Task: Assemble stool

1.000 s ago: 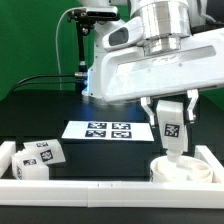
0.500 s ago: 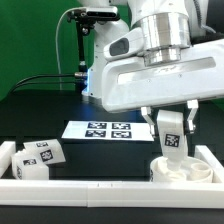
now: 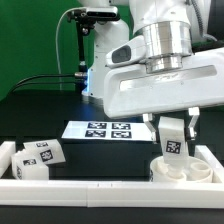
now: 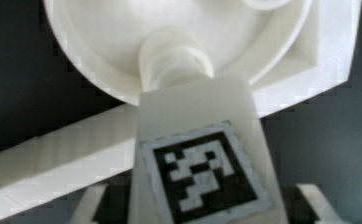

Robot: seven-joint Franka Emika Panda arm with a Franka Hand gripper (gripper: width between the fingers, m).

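My gripper (image 3: 172, 128) is shut on a white stool leg (image 3: 173, 141) with a square tag, held upright. The leg's lower end meets the round white seat (image 3: 183, 171), which lies at the exterior view's right inside the corner of the frame rails. In the wrist view the leg (image 4: 196, 140) runs from between my fingers (image 4: 320, 207) down to a socket on the seat (image 4: 187, 30); whether it is seated in the socket cannot be told. Two more tagged legs (image 3: 38, 157) lie at the exterior view's left.
The marker board (image 3: 104, 130) lies flat on the black table behind the parts. A long white frame rail (image 3: 90, 184) runs along the front, with a side rail (image 3: 216, 160) at the exterior view's right. A green backdrop and a camera stand are behind.
My gripper has moved slightly down with the leg, keeping its lower end at the seat. The other legs have not moved.
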